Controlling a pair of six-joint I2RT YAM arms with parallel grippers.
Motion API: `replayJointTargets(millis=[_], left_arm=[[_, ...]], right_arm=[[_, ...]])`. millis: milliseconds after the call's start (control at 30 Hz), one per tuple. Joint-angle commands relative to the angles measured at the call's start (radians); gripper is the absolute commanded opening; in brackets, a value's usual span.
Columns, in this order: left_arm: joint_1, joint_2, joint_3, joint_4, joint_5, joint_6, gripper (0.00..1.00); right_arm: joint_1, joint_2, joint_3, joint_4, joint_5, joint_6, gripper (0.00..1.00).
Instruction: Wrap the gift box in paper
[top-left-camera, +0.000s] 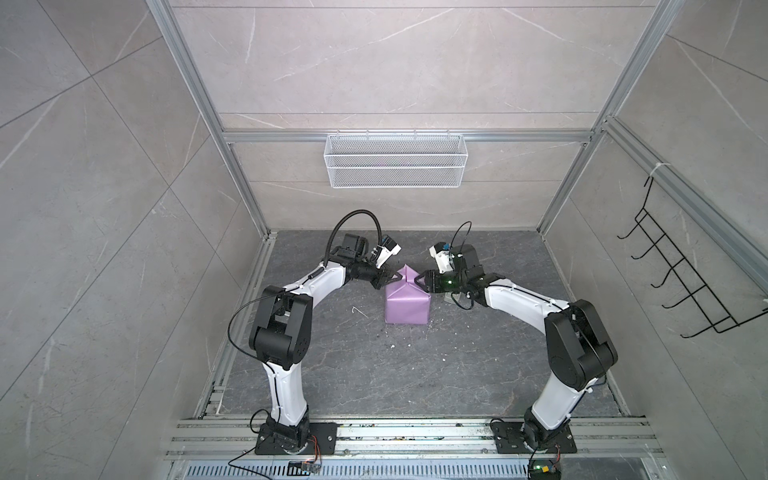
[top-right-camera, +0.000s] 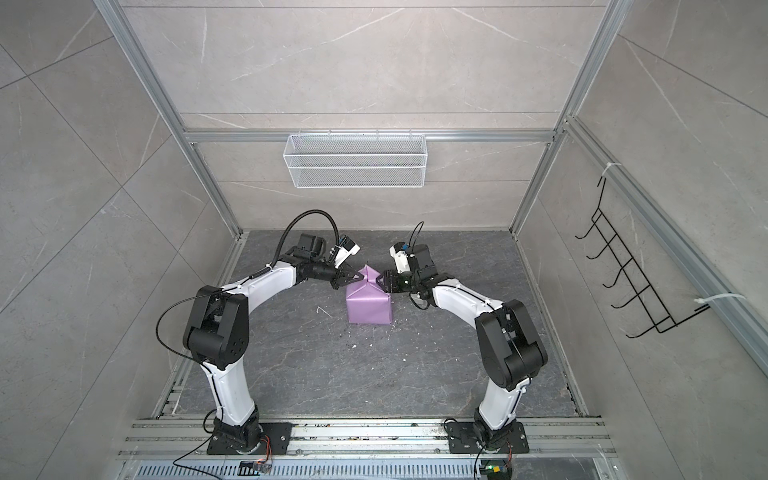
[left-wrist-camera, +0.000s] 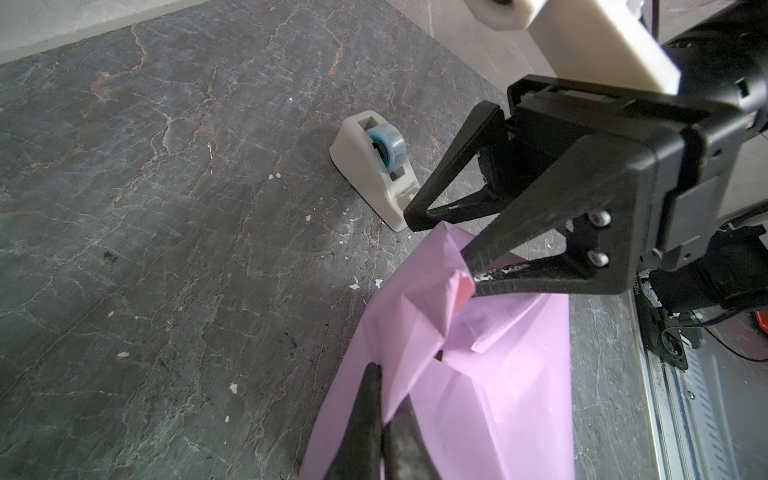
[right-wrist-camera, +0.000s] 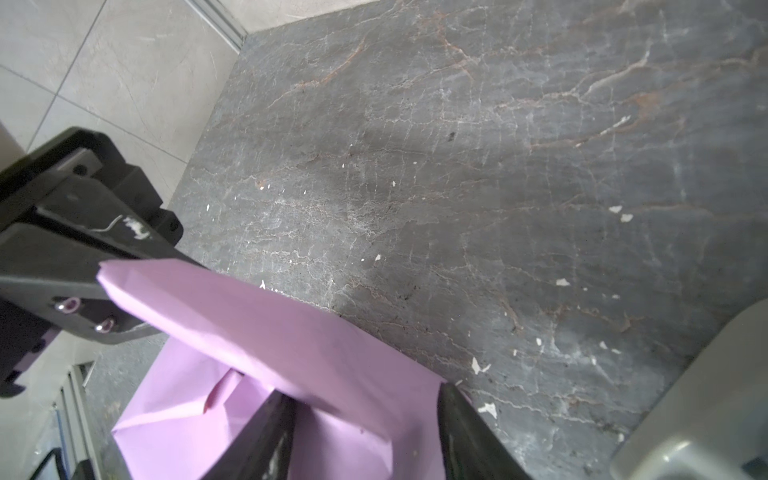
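Observation:
The paper (top-left-camera: 406, 305) (top-right-camera: 369, 305), lilac side out, covers a block in the middle of the dark floor. Its far end stands up in a folded peak. The gift box is hidden under it. My left gripper (top-left-camera: 395, 276) (top-right-camera: 358, 275) is shut on the peak's flap from the left; in the left wrist view its jaws (left-wrist-camera: 388, 386) pinch a lilac fold. My right gripper (top-left-camera: 419, 281) (top-right-camera: 378, 280) is open at the peak's right side. In the right wrist view its jaws (right-wrist-camera: 361, 405) stand apart on either side of a paper (right-wrist-camera: 291, 332) fold.
A white tape dispenser (left-wrist-camera: 374, 166) with a blue roll stands on the floor just right of the parcel, by the right gripper. Small white scraps (top-left-camera: 390, 345) litter the floor. A white wire basket (top-left-camera: 395, 166) hangs on the back wall and a black hook rack (top-left-camera: 685, 282) on the right wall.

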Motion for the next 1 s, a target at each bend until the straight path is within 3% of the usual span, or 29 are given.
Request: replayJointTargets(millis=[0, 267, 500, 967], left_arm=[[-0.001, -0.009, 0.023, -0.001, 0.06, 0.044, 0.0], [-0.001, -0.004, 0.025, -0.002, 0.064, 0.046, 0.0], [-0.002, -0.003, 0.026, -0.005, 0.065, 0.045, 0.0], [-0.001, 0.003, 0.029, -0.002, 0.063, 0.041, 0.0]], right_arm=[[0.011, -0.013, 0.045, -0.079, -0.008, -0.132, 0.58], [-0.004, 0.052, 0.114, -0.104, -0.136, -0.284, 0.55], [-0.01, 0.13, 0.215, -0.177, -0.223, -0.403, 0.42], [-0.033, 0.18, 0.266, -0.205, -0.327, -0.476, 0.21]])
